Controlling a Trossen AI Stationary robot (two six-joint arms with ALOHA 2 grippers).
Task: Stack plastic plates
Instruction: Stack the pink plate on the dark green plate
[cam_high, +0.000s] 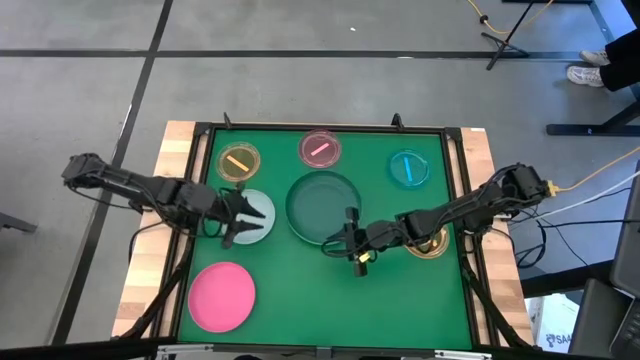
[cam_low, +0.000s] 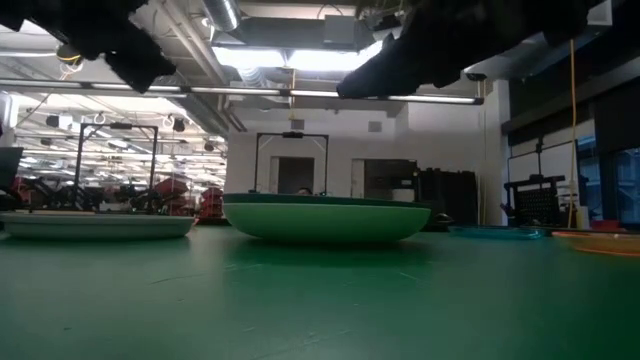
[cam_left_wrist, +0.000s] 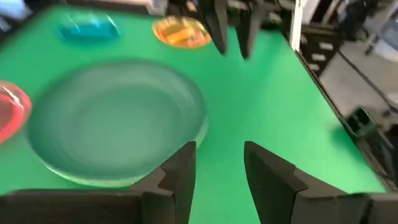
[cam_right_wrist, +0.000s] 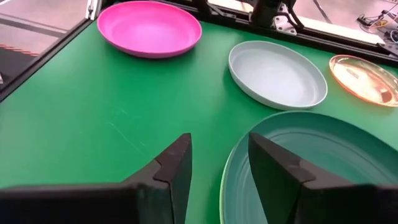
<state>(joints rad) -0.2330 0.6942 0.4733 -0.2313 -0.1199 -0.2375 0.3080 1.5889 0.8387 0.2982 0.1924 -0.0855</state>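
The dark green plate (cam_high: 322, 203) lies nested in the light green plate, whose rim (cam_right_wrist: 222, 186) shows around it, at mid-table. The pale blue-white plate (cam_high: 258, 218) sits to its left and the hot pink plate (cam_high: 222, 296) near the near-left corner. Small amber (cam_high: 238, 162), pink (cam_high: 320, 149) and cyan (cam_high: 408, 168) plates line the far side. A small yellowish plate (cam_high: 433, 245) lies under my right arm. My left gripper (cam_high: 243, 215) hovers open over the pale plate. My right gripper (cam_high: 351, 242) hangs open above the green stack's near-right rim (cam_right_wrist: 217, 163).
The plates lie on a green mat inside a black frame (cam_high: 455, 200), with wooden table edges (cam_high: 150, 250) outside it. Bare mat (cam_high: 340, 300) lies toward the near edge, right of the hot pink plate. In the low view both arms stay high above the green stack (cam_low: 325, 218).
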